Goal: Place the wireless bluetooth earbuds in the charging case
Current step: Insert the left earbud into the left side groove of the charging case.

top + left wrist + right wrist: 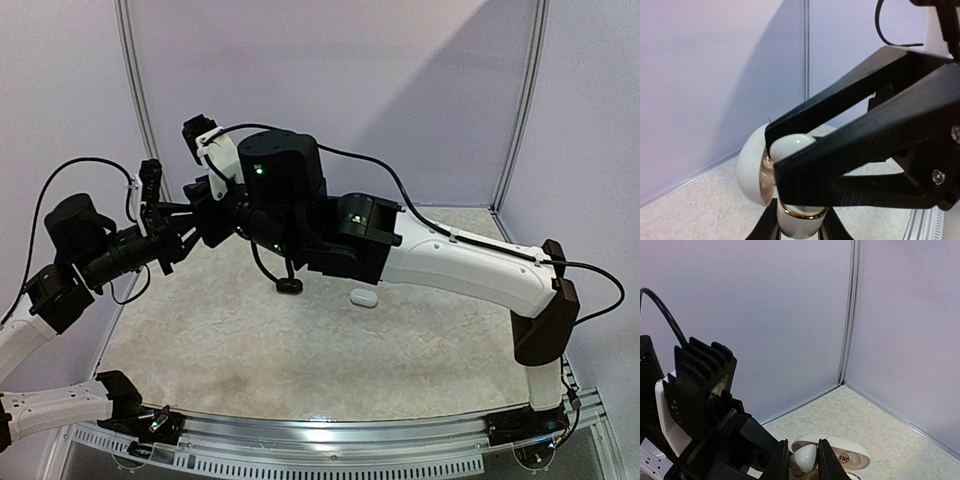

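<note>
Currently the insertion step itself is under way, up in the air rather than down on the tabletop (300, 350). The left gripper (799, 228) is clamping a white charging case (796, 220) by its gold-rimmed lower half, one finger on either side. The lid (751, 164) is hanging open to one side. The right gripper (804, 463) is reaching in from the opposite side, drawn narrow and pinching a white earbud (793, 143) between its fingertips. That bud is sitting right at the mouth of the case, just above the gold rim and beside the open lid. I cannot tell whether it is touching its well, because the black fingers are covering the seat.

Judging from this, the next move is calling for a small, straight push down into the well with the bud turned to match the recess. The right gripper should then part only slightly, while the left one is keeping the case steady. A second white case (364, 297) and a small dark thing (289, 286) are lying on the tabletop, well apart from the work.
</note>
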`<action>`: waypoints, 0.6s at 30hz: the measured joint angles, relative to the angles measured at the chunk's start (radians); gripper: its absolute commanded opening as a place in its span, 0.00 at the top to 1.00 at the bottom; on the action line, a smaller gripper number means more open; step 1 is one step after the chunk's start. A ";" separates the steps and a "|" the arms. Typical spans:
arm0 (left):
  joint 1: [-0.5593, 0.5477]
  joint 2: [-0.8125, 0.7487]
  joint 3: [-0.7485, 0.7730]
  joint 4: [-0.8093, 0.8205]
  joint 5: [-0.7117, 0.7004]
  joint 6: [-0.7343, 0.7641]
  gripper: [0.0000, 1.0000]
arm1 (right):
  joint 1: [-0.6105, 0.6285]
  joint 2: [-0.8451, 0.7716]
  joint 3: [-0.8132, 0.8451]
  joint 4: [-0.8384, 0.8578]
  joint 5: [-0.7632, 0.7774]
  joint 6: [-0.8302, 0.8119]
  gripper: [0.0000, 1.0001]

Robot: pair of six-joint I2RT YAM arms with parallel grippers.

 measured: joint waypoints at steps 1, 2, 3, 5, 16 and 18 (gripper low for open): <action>-0.001 0.000 0.000 0.000 -0.002 0.007 1.00 | 0.000 0.000 0.003 -0.006 0.000 0.008 0.88; -0.002 0.001 0.000 -0.001 -0.004 0.014 1.00 | 0.000 0.000 0.005 -0.010 0.000 0.013 0.90; -0.002 0.001 0.000 0.000 -0.006 0.020 1.00 | 0.000 0.000 0.006 -0.014 0.000 0.020 0.91; -0.003 0.001 0.000 0.000 -0.011 0.040 1.00 | 0.000 0.000 0.007 -0.018 0.000 0.034 0.94; -0.015 0.004 0.000 0.005 -0.062 0.166 1.00 | 0.000 0.013 0.047 -0.064 -0.003 0.103 1.00; -0.017 0.005 0.000 0.006 -0.074 0.179 1.00 | 0.000 0.021 0.063 -0.074 -0.002 0.121 1.00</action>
